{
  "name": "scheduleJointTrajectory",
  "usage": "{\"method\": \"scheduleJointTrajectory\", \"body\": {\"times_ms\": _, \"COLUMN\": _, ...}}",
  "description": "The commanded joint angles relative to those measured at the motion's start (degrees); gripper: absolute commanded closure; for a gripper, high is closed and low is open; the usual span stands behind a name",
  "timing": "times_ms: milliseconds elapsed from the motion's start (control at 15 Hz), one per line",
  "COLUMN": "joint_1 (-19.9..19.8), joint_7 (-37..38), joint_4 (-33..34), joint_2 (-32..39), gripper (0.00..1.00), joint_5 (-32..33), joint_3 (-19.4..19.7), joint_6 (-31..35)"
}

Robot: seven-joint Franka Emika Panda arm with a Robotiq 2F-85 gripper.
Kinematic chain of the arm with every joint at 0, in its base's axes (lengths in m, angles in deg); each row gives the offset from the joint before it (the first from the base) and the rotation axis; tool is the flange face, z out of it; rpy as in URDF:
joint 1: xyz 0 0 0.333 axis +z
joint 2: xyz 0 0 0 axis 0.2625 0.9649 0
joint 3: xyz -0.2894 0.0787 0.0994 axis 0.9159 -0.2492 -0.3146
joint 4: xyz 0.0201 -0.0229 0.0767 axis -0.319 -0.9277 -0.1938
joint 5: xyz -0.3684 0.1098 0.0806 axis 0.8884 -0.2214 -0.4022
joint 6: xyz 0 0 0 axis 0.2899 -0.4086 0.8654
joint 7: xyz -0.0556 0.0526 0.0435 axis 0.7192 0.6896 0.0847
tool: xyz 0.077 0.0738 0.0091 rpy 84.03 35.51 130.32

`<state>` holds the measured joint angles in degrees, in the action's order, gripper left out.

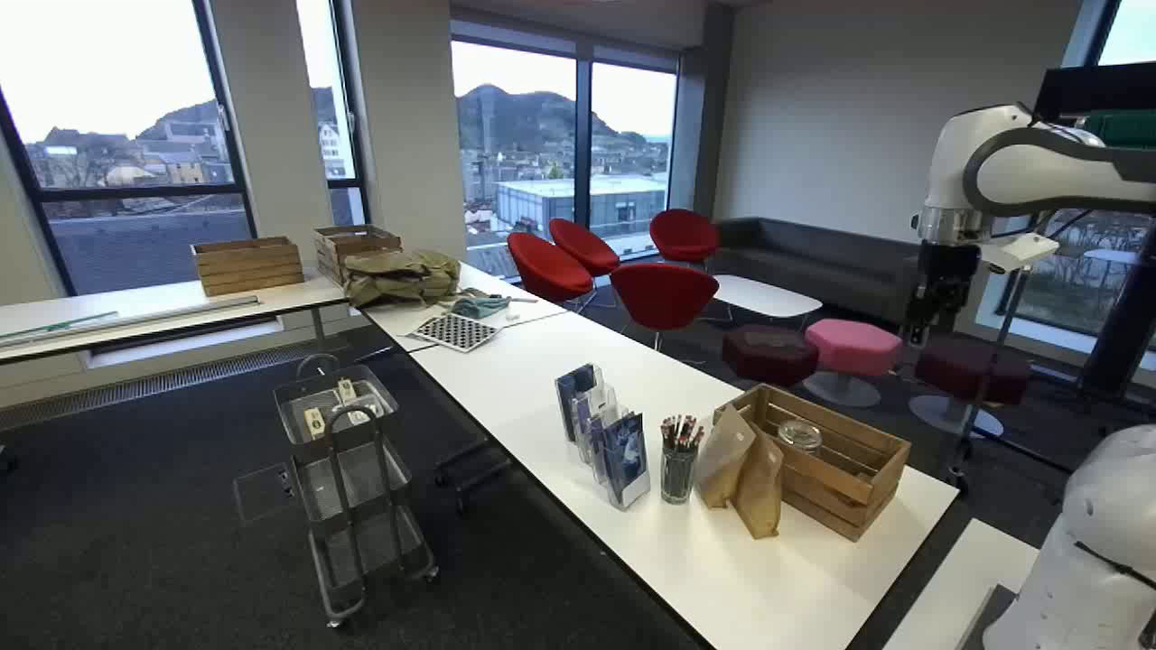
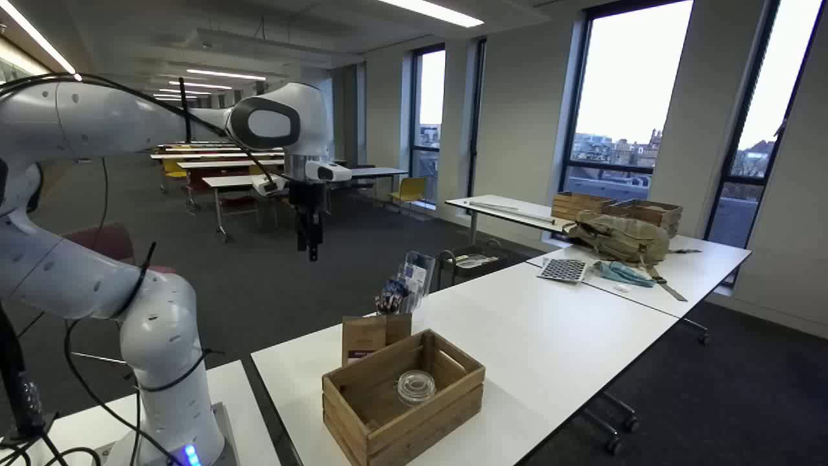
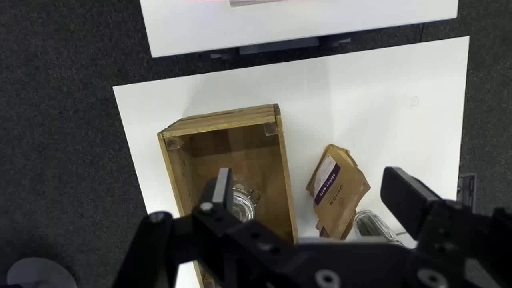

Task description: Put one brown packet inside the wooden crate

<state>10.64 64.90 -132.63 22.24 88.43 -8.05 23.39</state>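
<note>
Two brown packets stand on the white table beside the wooden crate. The nearer brown packet leans against another brown packet. Both show in an exterior view behind the crate, and from above in the wrist view, overlapping, one with a purple-banded label. The wooden crate stands open-topped alongside them; it also shows in the wrist view. A clear glass jar sits inside it. My gripper is open and empty, high above the table, pointing down; it shows in an exterior view.
A glass of pencils stands close to the packets. Clear holders with blue-and-white leaflets stand past it. A checkered board, a green backpack and two more crates lie farther off. A trolley stands beside the table.
</note>
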Motion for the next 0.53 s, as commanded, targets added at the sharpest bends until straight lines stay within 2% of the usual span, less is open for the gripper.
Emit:
{"method": "scheduleJointTrajectory", "body": {"times_ms": 0, "joint_1": 0.24, "joint_7": 0.15, "joint_4": 0.17, "joint_2": 0.06, "gripper": 0.00, "joint_5": 0.08, "joint_3": 0.13, "joint_6": -0.15}}
{"method": "scheduleJointTrajectory", "body": {"times_ms": 200, "joint_1": 0.44, "joint_7": -0.06, "joint_4": -0.16, "joint_2": 1.12, "gripper": 0.00, "joint_5": 0.33, "joint_3": 0.04, "joint_6": 1.10}}
{"method": "scheduleJointTrajectory", "body": {"times_ms": 467, "joint_1": 1.90, "joint_7": -1.36, "joint_4": -0.35, "joint_2": 8.46, "gripper": 0.00, "joint_5": 0.43, "joint_3": -0.15, "joint_6": 6.87}}
